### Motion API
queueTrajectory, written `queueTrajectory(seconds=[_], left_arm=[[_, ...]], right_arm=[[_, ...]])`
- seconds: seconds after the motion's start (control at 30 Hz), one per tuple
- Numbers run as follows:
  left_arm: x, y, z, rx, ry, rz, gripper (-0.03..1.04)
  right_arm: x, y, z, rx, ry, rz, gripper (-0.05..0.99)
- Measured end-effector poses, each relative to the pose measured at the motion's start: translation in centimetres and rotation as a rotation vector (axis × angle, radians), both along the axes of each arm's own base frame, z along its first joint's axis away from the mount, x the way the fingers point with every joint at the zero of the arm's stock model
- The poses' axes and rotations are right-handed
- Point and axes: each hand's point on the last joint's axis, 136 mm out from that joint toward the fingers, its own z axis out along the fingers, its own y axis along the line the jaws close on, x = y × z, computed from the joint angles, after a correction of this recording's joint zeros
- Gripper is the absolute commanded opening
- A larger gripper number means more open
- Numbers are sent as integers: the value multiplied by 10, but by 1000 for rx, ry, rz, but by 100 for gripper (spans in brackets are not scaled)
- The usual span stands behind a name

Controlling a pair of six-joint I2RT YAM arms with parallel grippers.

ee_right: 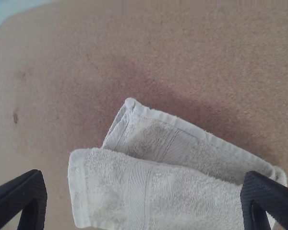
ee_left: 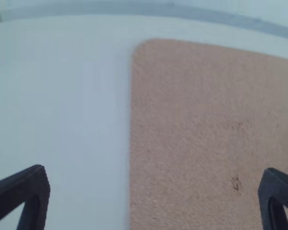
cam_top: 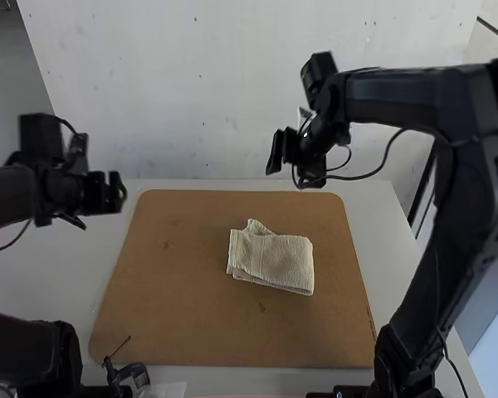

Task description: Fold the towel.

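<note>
The towel (cam_top: 274,264) is laid folded in layers, slightly right of the middle of the brown board (cam_top: 191,323), presumably so that it can be reached by either arm. An underlayer's corner is left jutting past the top fold, so a tidying tug may be needed. The left gripper (ee_left: 156,191) and right gripper (ee_right: 144,191) are held raised, fingers apart, probably so that the folds are undisturbed.

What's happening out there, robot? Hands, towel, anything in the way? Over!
Left hand open, empty. Right hand open, empty. Towel folded on brown board, a far corner poking out. Nothing lying on the towel. Over.
</note>
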Motion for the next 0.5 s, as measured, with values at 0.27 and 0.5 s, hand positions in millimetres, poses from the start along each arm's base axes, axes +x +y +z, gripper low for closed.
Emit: queueTrajectory(seconds=[0.27, 0.5], left_arm=[[-28, -4, 88, 26, -327, 9, 96], [-64, -22, 60, 13, -454, -4, 92]], right_arm=[[-10, -52, 51, 51, -295, -183, 85], [-43, -90, 62, 11, -506, -280, 85]])
